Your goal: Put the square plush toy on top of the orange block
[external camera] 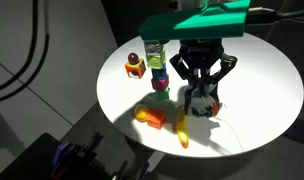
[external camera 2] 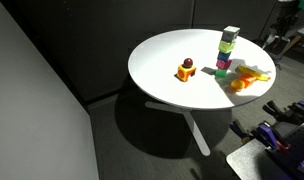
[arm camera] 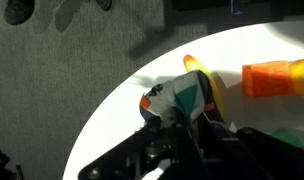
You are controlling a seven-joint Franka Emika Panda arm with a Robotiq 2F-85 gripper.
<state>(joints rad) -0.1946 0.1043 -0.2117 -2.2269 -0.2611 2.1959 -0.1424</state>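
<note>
The square plush toy (arm camera: pixel 175 100), white with teal and red patches, sits between my gripper's fingers (arm camera: pixel 184 118) in the wrist view. The fingers are closed on it. In an exterior view the gripper (external camera: pixel 202 93) holds the toy (external camera: pixel 202 104) high over the round white table (external camera: pixel 262 70). The orange block (external camera: pixel 148 118) lies to the side of the gripper near the table's front edge, with the yellow banana (external camera: pixel 181 126) between them. In the wrist view the orange block (arm camera: pixel 277 77) lies beyond the banana (arm camera: pixel 206 85). The block also shows in an exterior view (external camera 2: pixel 241 85).
A tall stack of coloured blocks (external camera: pixel 156 66) (external camera 2: pixel 228 49) stands behind the orange block. A small orange-yellow piece with a dark top (external camera: pixel 135 67) (external camera 2: pixel 185 70) sits beside it. The table edge runs close to the toy. Dark floor surrounds the table.
</note>
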